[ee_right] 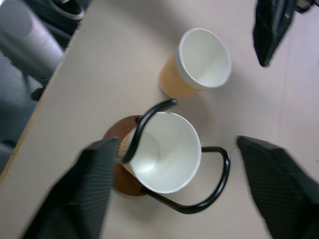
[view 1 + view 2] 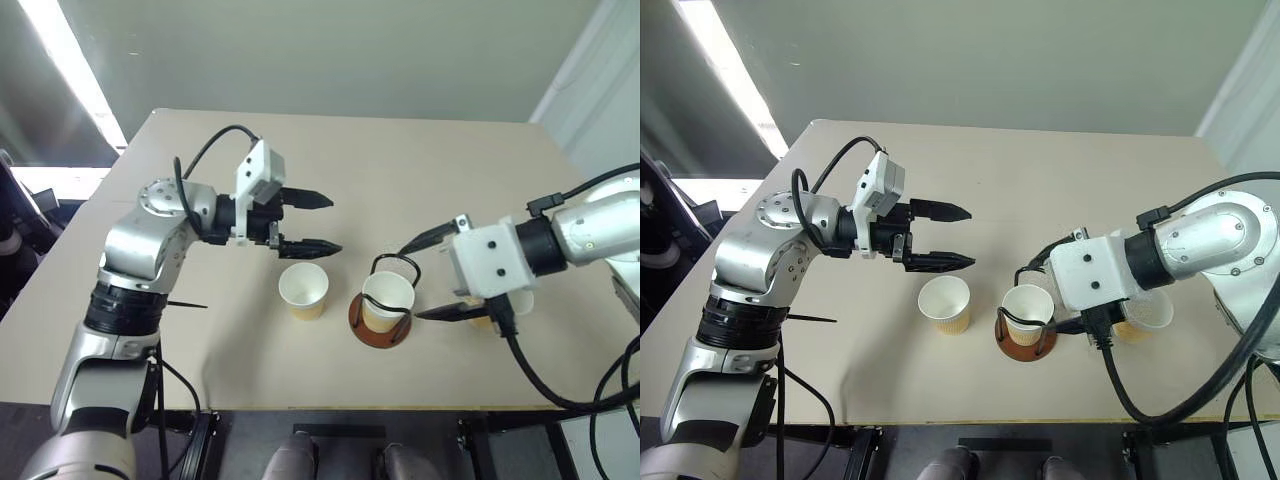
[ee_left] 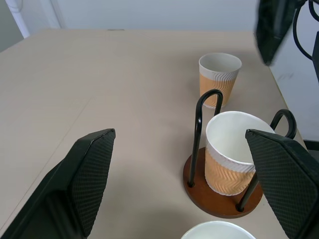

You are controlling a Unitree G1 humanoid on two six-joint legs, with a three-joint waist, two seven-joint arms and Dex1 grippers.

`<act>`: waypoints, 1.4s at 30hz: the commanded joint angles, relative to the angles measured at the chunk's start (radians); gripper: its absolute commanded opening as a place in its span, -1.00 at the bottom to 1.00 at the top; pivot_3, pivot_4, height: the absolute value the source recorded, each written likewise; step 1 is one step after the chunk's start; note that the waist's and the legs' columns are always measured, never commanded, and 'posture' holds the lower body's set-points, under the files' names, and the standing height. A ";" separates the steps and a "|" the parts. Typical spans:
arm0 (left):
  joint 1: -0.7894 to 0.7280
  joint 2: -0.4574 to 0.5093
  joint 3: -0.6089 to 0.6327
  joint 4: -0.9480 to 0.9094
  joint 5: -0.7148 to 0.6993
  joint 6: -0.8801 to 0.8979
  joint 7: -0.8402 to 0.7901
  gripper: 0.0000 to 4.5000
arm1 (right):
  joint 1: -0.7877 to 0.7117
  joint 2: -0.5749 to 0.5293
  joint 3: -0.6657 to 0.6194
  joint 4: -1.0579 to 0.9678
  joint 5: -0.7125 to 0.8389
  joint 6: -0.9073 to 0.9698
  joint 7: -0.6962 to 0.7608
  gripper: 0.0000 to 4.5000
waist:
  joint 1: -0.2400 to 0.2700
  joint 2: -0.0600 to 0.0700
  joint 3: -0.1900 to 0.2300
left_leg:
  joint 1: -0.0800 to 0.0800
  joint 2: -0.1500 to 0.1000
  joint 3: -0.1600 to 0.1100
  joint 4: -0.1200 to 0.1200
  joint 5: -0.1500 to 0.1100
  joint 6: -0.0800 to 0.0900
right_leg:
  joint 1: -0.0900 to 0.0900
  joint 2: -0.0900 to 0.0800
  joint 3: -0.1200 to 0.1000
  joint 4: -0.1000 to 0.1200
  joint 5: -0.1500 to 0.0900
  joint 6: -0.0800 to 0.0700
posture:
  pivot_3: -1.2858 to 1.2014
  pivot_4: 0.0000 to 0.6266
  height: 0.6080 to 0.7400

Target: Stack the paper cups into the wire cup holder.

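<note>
Paper cup (image 2: 387, 298) inside wire cup holder (image 2: 380, 325)

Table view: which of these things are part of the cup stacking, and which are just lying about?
Part of the job:
- wire cup holder, one paper cup standing in it
- loose cup on the holder's left
- third cup behind the right gripper
- right gripper, open around the holder
- left gripper, open above the table

Lying about:
- only the table itself
</note>
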 commanded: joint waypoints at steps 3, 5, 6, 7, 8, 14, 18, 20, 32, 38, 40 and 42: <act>-0.021 -0.003 0.015 -0.013 0.005 -0.019 0.006 1.00 | 0.083 -0.058 -0.159 0.005 0.035 0.079 -0.058 0.78 | 0.003 0.000 0.000 | 0.000 0.000 0.000 0.000 0.000 0.000 | 0.000 0.000 0.000 0.000 0.000 0.000 | 0.03 -0.52 1.00; -0.021 -0.006 0.016 -0.011 0.007 -0.021 0.007 1.00 | 0.138 -0.090 -0.203 0.006 0.035 0.086 -0.065 0.78 | 0.004 0.000 0.000 | 0.000 0.000 0.000 0.000 0.000 0.000 | 0.000 0.000 0.000 0.000 0.000 0.000 | 0.03 -0.52 1.00; -0.021 -0.008 0.015 -0.009 0.009 -0.024 0.008 1.00 | 0.175 -0.109 -0.231 0.003 0.033 0.087 -0.066 0.78 | 0.003 0.000 0.000 | 0.000 0.000 0.000 0.000 0.000 0.000 | 0.000 0.000 0.000 0.000 0.000 0.000 | 0.03 -0.52 1.00; -0.020 -0.010 0.015 -0.008 0.011 -0.025 0.007 1.00 | 0.224 -0.133 -0.266 -0.005 0.032 0.086 -0.057 0.78 | 0.004 0.000 0.000 | 0.000 0.000 0.000 0.000 0.000 0.000 | 0.000 0.000 0.000 0.000 0.000 0.000 | 0.03 -0.52 1.00; -0.020 -0.012 0.014 -0.006 0.013 -0.027 0.007 1.00 | 0.270 -0.152 -0.300 -0.013 0.032 0.088 -0.050 0.78 | 0.006 0.000 0.000 | 0.000 0.000 0.000 0.000 0.000 0.000 | 0.000 0.000 0.000 0.000 0.000 0.000 | 0.03 -0.52 1.00; -0.030 -0.023 0.008 0.015 0.018 -0.041 -0.010 1.00 | 0.532 -0.233 -0.431 0.006 -0.059 0.024 -0.057 0.78 | 0.007 0.000 0.000 | 0.000 0.000 0.001 0.000 0.000 0.000 | 0.000 0.000 0.001 0.000 0.000 0.000 | 0.03 -0.52 1.00; -0.037 -0.024 0.002 0.024 0.022 -0.050 -0.024 1.00 | 0.606 -0.244 -0.440 0.033 -0.095 -0.023 -0.071 0.78 | 0.006 0.000 0.000 | 0.000 0.000 0.002 0.001 0.000 0.000 | 0.000 0.000 0.001 0.001 0.000 0.001 | 0.03 -0.52 1.00; -0.040 -0.022 -0.003 0.027 0.026 -0.055 -0.032 1.00 | 0.626 -0.249 -0.424 0.055 -0.121 -0.053 -0.080 0.78 | 0.006 0.000 0.000 | 0.001 0.000 0.002 0.001 0.000 0.000 | 0.000 0.000 0.001 0.001 0.000 0.001 | 0.03 -0.52 1.00; -0.009 0.075 -0.021 -0.033 0.049 -0.124 -0.168 1.00 | 0.575 -0.248 -0.266 0.182 -0.214 -0.184 -0.093 0.78 | 0.003 0.000 0.000 | 0.001 0.001 0.002 0.001 0.000 0.001 | 0.000 0.001 0.001 0.001 0.001 0.001 | 0.03 -0.52 1.00; -0.003 0.117 -0.004 -0.105 0.008 -0.112 -0.216 1.00 | 0.564 -0.236 -0.209 0.202 -0.235 -0.204 -0.089 0.78 | 0.002 -0.001 0.000 | 0.000 0.001 0.002 0.002 -0.001 0.001 | 0.000 0.001 0.001 0.001 0.001 0.002 | 0.03 -0.52 1.00; -0.003 0.122 0.001 -0.128 -0.012 -0.098 -0.227 1.00 | 0.563 -0.235 -0.195 0.209 -0.238 -0.209 -0.086 0.78 | 0.002 -0.001 0.000 | 0.000 0.001 0.002 0.002 -0.001 0.001 | 0.000 0.001 0.001 0.001 0.001 0.002 | 0.03 -0.52 1.00; -0.007 0.124 0.001 -0.136 -0.017 -0.097 -0.229 1.00 | 0.560 -0.233 -0.182 0.216 -0.243 -0.213 -0.083 0.78 | 0.002 -0.001 0.000 | 0.000 0.001 0.002 0.002 -0.001 0.001 | 0.000 0.001 0.001 0.001 0.001 0.001 | 0.03 -0.52 1.00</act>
